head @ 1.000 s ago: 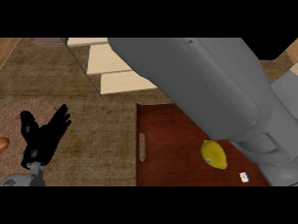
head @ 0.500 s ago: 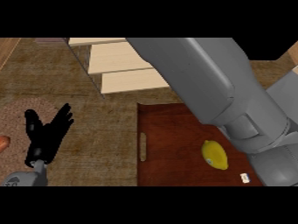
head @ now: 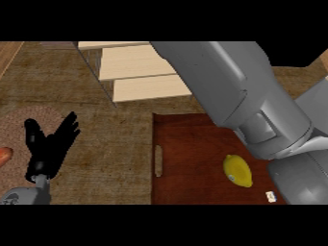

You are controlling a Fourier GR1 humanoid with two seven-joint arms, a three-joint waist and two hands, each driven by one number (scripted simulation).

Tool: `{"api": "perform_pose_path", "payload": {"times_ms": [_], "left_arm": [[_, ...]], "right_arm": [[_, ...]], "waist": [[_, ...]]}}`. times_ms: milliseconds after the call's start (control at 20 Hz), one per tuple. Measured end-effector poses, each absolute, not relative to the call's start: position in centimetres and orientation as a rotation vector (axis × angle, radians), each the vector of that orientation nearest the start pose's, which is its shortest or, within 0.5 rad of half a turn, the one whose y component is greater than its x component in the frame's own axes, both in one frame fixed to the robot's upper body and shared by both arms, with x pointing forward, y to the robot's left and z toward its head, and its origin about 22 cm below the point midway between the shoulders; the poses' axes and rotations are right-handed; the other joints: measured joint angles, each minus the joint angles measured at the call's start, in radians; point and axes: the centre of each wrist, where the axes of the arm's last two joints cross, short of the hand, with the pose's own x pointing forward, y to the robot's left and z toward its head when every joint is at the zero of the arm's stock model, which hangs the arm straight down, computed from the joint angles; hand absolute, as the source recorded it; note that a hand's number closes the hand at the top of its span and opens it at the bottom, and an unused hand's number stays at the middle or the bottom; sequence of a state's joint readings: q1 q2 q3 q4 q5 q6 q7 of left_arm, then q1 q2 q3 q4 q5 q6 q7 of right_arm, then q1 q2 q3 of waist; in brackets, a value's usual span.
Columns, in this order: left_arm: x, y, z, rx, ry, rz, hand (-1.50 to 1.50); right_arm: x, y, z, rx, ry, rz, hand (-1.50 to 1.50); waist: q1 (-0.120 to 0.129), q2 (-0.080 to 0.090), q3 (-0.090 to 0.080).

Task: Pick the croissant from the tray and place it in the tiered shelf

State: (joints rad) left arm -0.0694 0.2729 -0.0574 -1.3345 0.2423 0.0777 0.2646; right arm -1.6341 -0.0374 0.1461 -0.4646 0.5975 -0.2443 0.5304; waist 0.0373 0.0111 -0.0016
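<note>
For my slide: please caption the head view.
Grey right forearm crosses the dark red-brown tray holding a yellow lemon; black left hand rests open.

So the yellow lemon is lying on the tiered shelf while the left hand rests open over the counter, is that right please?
Not quite: the lemon lies on the dark red tray, not on the tiered shelf, which stands beyond the tray. The head view shows this. The left hand does rest open over the counter.

Soft, even light falls across the counter [head: 88, 110], with no glare. The tiered shelf [head: 141, 72] looks brightest, its pale boards almost washed out. The dark red tray [head: 195, 163] stays dim beneath the grey forearm [head: 230, 96].
</note>
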Motion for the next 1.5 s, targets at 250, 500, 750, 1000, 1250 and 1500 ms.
{"api": "perform_pose_path", "payload": {"times_ms": [250,500,750,1000,1250,1500], "left_arm": [[25.7,28.6,-1.9,0.077,-1.125,0.019,0.00],[25.5,28.3,-2.5,0.079,-1.120,0.029,0.00],[26.1,28.3,-2.1,0.072,-1.125,0.018,0.00],[26.2,28.9,-2.5,0.083,-1.119,0.018,0.00],[25.9,28.7,-2.9,0.072,-1.119,0.013,0.00],[25.8,28.6,-2.6,0.083,-1.116,0.020,0.00]], "right_arm": [[43.2,0.9,29.5,-0.804,-1.695,0.735,1.50],[43.5,0.9,29.6,-0.834,-1.683,0.787,1.50],[43.7,0.3,29.7,-0.758,-1.696,0.577,-1.50],[43.8,-0.2,30.8,-0.637,-1.727,0.397,-1.50],[43.8,-0.9,32.0,-0.491,-1.757,0.234,-1.50],[44.1,-2.4,33.2,-0.432,-1.781,0.048,-1.50]], "waist": [[-0.007,-0.003,0.001],[-0.009,-0.003,0.000],[-0.009,-0.002,0.001],[-0.007,-0.001,0.000],[-0.006,-0.002,0.001],[-0.010,-0.005,0.001]]}}
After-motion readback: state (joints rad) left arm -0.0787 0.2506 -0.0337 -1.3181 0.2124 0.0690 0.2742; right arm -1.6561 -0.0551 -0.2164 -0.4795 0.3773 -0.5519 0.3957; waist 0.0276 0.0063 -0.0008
